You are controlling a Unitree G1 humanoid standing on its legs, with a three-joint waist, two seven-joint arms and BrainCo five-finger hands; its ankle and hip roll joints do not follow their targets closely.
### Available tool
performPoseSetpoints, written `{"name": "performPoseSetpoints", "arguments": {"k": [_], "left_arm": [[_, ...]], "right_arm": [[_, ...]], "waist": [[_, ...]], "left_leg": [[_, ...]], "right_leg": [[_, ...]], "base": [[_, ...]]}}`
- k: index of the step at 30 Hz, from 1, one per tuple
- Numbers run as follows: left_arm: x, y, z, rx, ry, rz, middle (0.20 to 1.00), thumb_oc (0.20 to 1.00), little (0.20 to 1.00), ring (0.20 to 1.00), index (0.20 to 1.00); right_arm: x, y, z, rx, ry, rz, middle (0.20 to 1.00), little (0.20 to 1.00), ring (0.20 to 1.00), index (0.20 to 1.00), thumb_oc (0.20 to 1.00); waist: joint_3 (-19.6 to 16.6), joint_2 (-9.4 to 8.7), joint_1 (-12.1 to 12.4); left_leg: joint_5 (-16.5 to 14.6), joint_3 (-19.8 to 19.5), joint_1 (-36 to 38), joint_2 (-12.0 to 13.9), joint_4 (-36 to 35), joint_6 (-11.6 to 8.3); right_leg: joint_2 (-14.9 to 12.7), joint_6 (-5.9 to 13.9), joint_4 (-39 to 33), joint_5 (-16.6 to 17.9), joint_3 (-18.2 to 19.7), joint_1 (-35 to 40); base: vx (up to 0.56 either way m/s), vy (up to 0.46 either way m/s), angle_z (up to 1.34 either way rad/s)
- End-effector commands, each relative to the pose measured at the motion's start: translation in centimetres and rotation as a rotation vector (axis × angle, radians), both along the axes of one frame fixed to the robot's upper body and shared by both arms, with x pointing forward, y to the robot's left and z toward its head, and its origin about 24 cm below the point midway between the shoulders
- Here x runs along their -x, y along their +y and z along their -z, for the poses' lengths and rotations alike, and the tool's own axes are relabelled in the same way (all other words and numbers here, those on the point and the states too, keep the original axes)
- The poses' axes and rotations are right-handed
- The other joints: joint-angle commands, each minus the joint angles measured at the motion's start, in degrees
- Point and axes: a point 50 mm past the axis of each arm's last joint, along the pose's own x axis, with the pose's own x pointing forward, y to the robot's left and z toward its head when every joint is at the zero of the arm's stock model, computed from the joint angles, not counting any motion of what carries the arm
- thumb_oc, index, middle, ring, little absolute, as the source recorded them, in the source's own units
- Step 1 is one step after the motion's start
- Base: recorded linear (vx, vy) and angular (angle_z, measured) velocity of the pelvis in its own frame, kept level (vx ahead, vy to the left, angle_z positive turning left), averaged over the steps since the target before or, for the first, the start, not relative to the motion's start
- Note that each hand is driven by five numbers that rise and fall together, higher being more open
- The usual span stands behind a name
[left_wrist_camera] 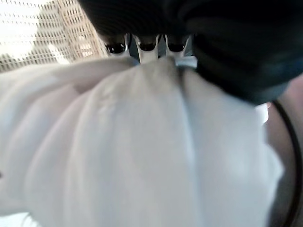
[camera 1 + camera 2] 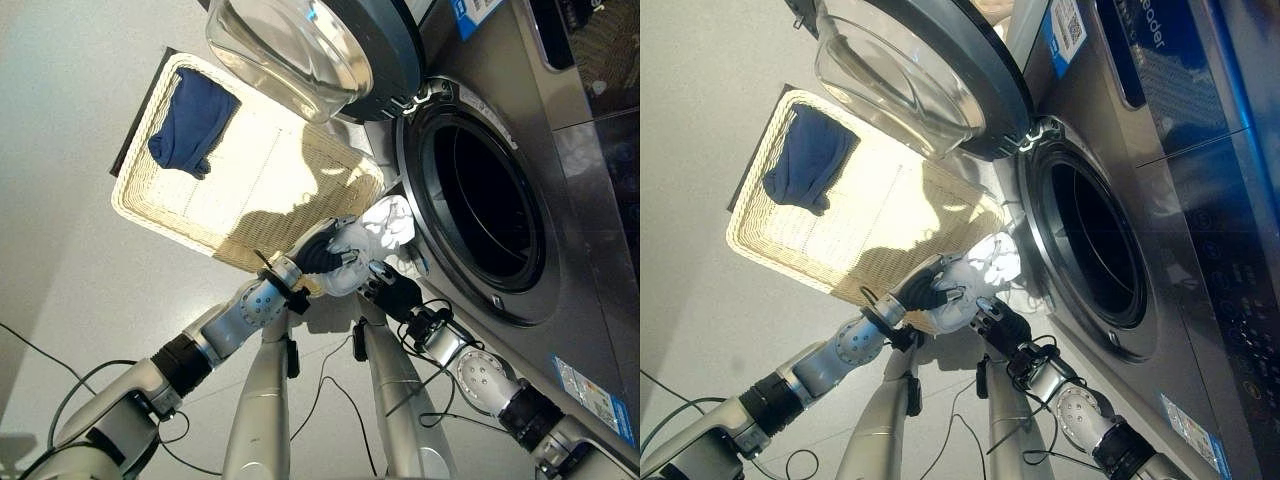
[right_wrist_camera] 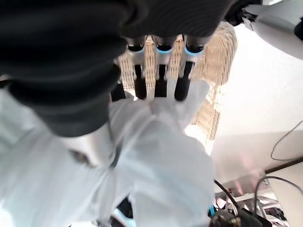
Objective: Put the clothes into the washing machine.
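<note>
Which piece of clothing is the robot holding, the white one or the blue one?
The white garment, bunched between the left robot hand and right robot hand beside the washer opening. The blue garment lies untouched in the basket.

bright sunlit basket (image 2: 150,215) | hard shadows | glass glare | wrist views blurred

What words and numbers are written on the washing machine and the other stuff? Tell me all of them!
Top sticker on the washing machine: too small to read.
White lettering on its blue panel: cut off at the edge, no whole word.
Bottom sticker: too blurred to read.
White cloth, wicker basket: no print.
</note>
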Motion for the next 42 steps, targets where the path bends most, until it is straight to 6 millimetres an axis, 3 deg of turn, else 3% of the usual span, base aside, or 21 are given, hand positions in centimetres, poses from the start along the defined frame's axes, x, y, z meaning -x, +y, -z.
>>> {"name": "performPoseSetpoints", "arguments": {"k": [1,13,14,15,19,24,27,32,38,42], "left_arm": [[3.5,-5.0,-1.1,0.038,-0.041,0.310,0.200,0.200,0.200,0.200,0.200],[3.0,-5.0,0.8,-0.139,0.098,0.326,0.200,0.200,0.200,0.200,0.200],[2.8,-4.9,1.1,-0.158,0.104,0.296,0.423,0.423,0.423,0.423,0.423],[2.6,-4.8,1.3,-0.166,0.105,0.273,1.000,1.000,1.000,1.000,1.000],[2.0,-4.1,1.7,-0.139,0.104,0.183,1.000,1.000,1.000,1.000,1.000],[0.9,-2.2,1.8,0.014,0.059,-0.085,1.000,1.000,1.000,1.000,1.000],[-0.1,0.5,2.1,0.126,0.005,-0.343,1.000,1.000,1.000,1.000,1.000],[0.0,4.2,2.0,0.352,-0.061,-0.596,1.000,1.000,1.000,1.000,1.000],[0.0,7.4,1.3,0.481,-0.142,-0.750,1.000,1.000,1.000,1.000,1.000],[-0.4,10.7,0.0,0.590,-0.186,-0.854,1.000,1.000,1.000,1.000,1.000]], "right_arm": [[1.5,4.5,-1.4,-0.117,-0.039,-0.180,0.200,0.200,0.200,0.200,0.200],[1.1,3.9,-1.1,-0.116,-0.033,-0.133,0.200,0.200,0.200,0.200,0.200],[1.0,3.8,-1.0,-0.119,-0.033,-0.123,0.200,0.200,0.200,0.200,0.200],[1.0,3.8,-1.0,-0.123,-0.033,-0.117,0.200,0.200,0.200,0.200,0.200],[0.6,3.3,-1.2,-0.172,-0.033,-0.070,0.200,0.200,0.200,0.200,0.200],[0.2,2.6,-1.2,-0.267,-0.030,0.019,0.200,0.200,0.200,0.200,0.200],[0.1,1.8,-1.1,-0.336,-0.039,0.082,0.200,0.200,0.200,0.200,0.200],[-0.1,0.5,-1.1,-0.487,-0.048,0.171,0.200,0.200,0.200,0.200,0.200],[-0.6,-1.3,-1.2,-0.565,-0.063,0.277,0.200,0.200,0.200,0.200,0.200],[-1.5,-3.7,-1.2,-0.687,-0.006,0.454,0.200,0.200,0.200,0.200,0.200]], "waist": [[-0.4,1.36,-0.8],[-0.4,1.48,-1.3],[-0.4,1.55,-1.3],[-0.4,1.59,-1.3],[-0.4,1.77,-1.2],[-0.4,2.05,-0.8],[-0.4,2.42,-0.3],[-0.4,3.11,0.6],[-0.4,3.97,0.8],[-0.4,4.86,0.7]], "left_leg": [[7.2,-1.9,-2.5,-2.5,-4.3,2.92],[7.2,-2.5,-2.7,-2.4,-4.3,2.84],[7.3,-2.5,-2.8,-2.3,-4.2,2.84],[7.3,-2.4,-2.8,-2.3,-4.3,2.82],[7.3,-2.0,-2.6,-2.1,-4.5,2.66],[7.3,-1.8,-2.5,-2.1,-4.5,2.55],[7.3,-2.1,-2.6,-2.1,-4.4,2.53],[7.2,-2.3,-2.5,-1.9,-4.3,2.57],[7.0,-2.2,-2.1,-1.7,-4.1,2.39],[6.8,-1.7,-1.7,-1.6,-4.0,2.18]], "right_leg": [[1.6,3.70,0.7,1.3,0.0,1.6],[1.8,3.68,1.0,1.2,0.8,1.4],[1.8,3.66,1.1,1.2,0.8,1.3],[1.8,3.65,1.0,1.2,0.7,1.4],[1.6,3.71,0.6,1.2,0.3,1.6],[1.4,3.74,0.0,1.4,-0.4,1.9],[1.3,3.69,0.2,1.0,-0.7,1.8],[1.1,3.58,0.7,0.3,-1.2,2.0],[0.8,3.52,0.9,0.0,-1.4,2.3],[0.8,3.31,1.4,-0.5,-1.2,2.6]], "base": [[0.00,0.000,0.00],[0.00,-0.003,0.00],[0.00,0.000,0.00],[0.00,0.000,0.00],[0.00,0.000,0.00],[0.00,0.000,0.00],[0.00,-0.028,-0.01],[0.00,-0.017,0.00],[0.00,0.000,0.00],[0.02,0.031,-0.01]]}}
